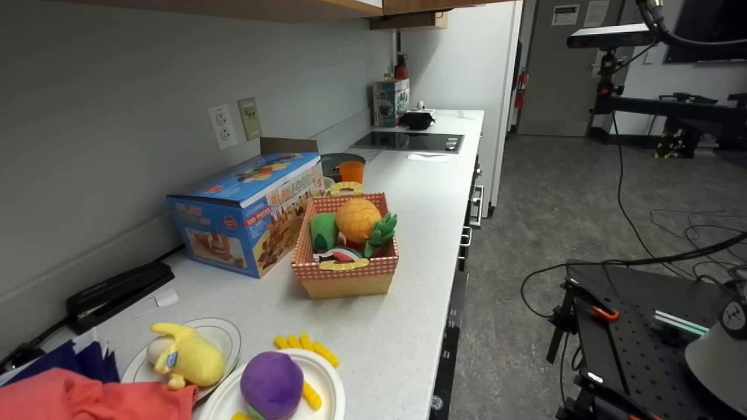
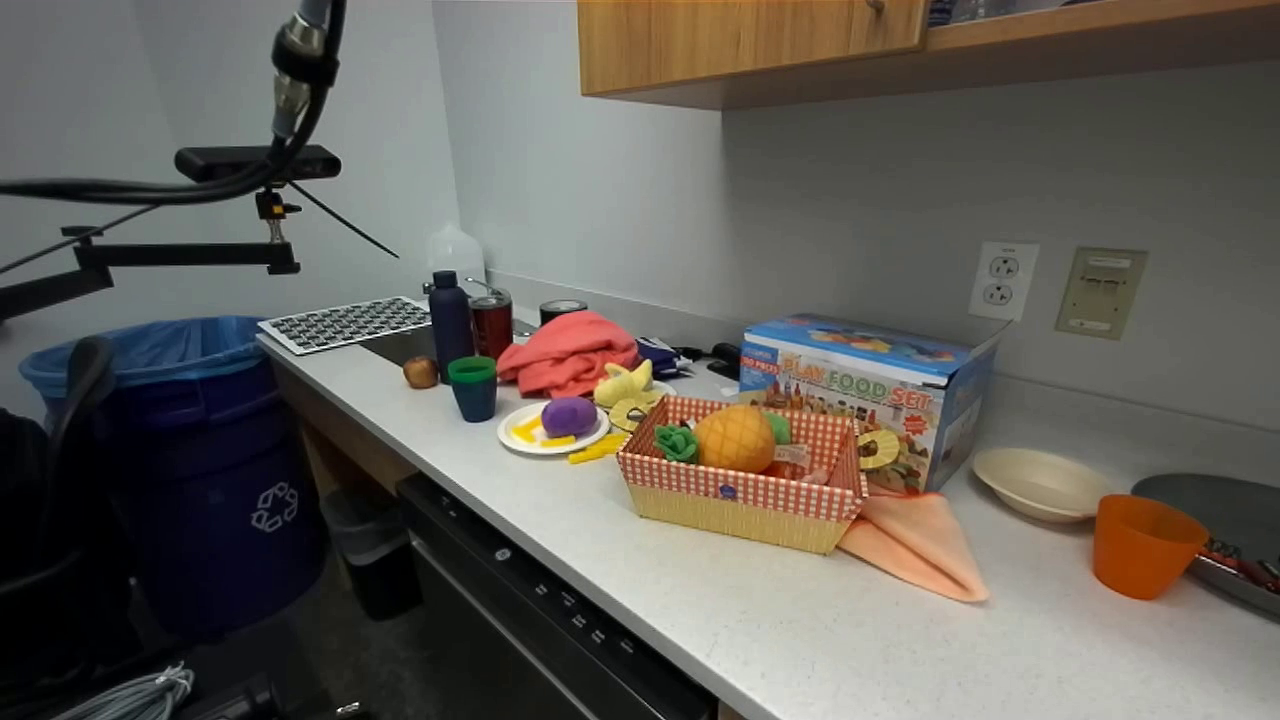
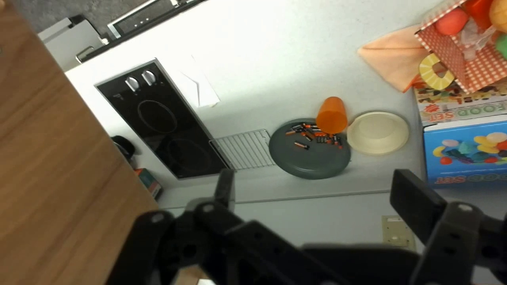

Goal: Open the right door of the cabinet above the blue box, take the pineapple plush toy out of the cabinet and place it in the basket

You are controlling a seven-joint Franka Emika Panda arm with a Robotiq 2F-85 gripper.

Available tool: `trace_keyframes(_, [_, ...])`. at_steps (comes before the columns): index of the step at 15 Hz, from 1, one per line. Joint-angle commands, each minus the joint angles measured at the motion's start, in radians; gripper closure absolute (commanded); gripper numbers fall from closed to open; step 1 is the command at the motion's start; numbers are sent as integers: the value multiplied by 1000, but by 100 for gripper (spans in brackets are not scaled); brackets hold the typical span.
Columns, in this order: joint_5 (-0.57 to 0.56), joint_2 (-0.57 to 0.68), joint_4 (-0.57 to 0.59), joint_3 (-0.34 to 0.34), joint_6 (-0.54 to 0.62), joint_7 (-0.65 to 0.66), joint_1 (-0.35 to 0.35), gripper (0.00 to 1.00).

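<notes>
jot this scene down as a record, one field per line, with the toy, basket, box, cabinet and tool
basket: squarish tan woven basket with red-and-white checked rim, on the white counter
toy: oval orange-yellow pineapple plush with green leafy crown, lying in the basket
box: rectangular blue printed cardboard box, beside the basket
cabinet: tan wooden overhead cabinet, section at picture right open in an exterior view
tool: black two-fingered tool, jaws apart, holding nothing

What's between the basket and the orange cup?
A peach cloth by the basket, then white counter up to the orange cup, in an exterior view.
</notes>
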Motion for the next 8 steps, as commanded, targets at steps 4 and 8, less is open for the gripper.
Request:
trace_keyframes(4, [-63, -49, -51, -32, -14, 100, -69, 0])
trace_keyframes(8, [-112, -82, -81, -25, -59, 162, -104, 0])
